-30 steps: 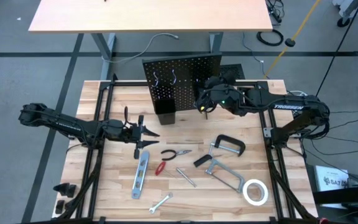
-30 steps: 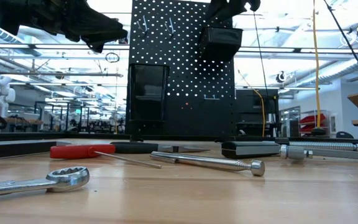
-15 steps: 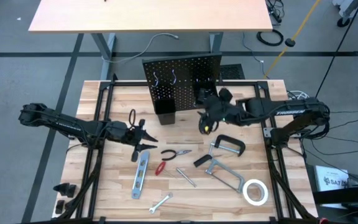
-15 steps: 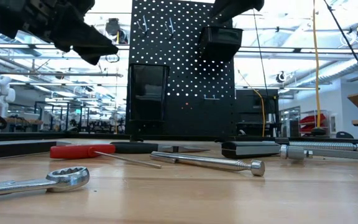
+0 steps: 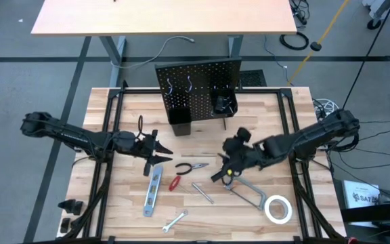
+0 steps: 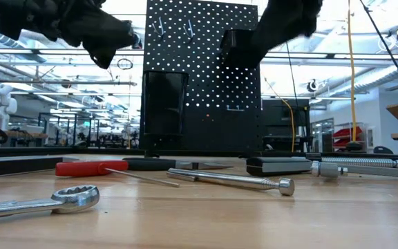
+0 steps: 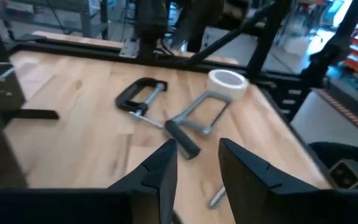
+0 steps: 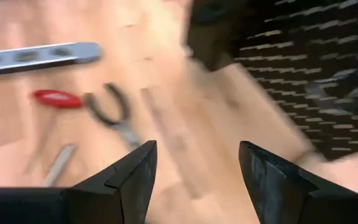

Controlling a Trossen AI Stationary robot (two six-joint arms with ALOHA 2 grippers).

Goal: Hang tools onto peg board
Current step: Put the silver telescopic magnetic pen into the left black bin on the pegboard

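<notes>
- My right claw [image 5: 226, 165] hangs at centre-right of the overhead picture, well up over the table [image 5: 114, 217], directly above the black C-clamp [image 7: 137, 98]; its two fingers [image 8: 132, 174] stand apart with only bare wood between them, so it is open and holds nothing.
- My left claw [image 5: 156, 150] sits left of centre in the overhead picture, just above the blue-grey level [image 5: 152, 192]; its fingers [image 7: 160, 177] are parted by a narrow gap and nothing is caught in it.
- The peg board [image 5: 198, 85] stands upright at upper centre, with silver hooks [image 5: 179, 85] near its top and two black bins [image 5: 179, 120] on its front; the smaller bin sits higher, toward the board's right edge.
- The tools all lie flat on the wood in the lower half of the overhead picture: the level at lower left of the group, the dark-handled pliers [image 5: 190, 167] and red-handled screwdriver [image 5: 175, 183] just beside it.
- The grey hacksaw lies below my right claw, and the white tape roll [image 5: 277, 209] sits at lower right.
- The silver wrench [image 5: 175, 221] lies nearest the bottom edge, apart from the rest.
</notes>
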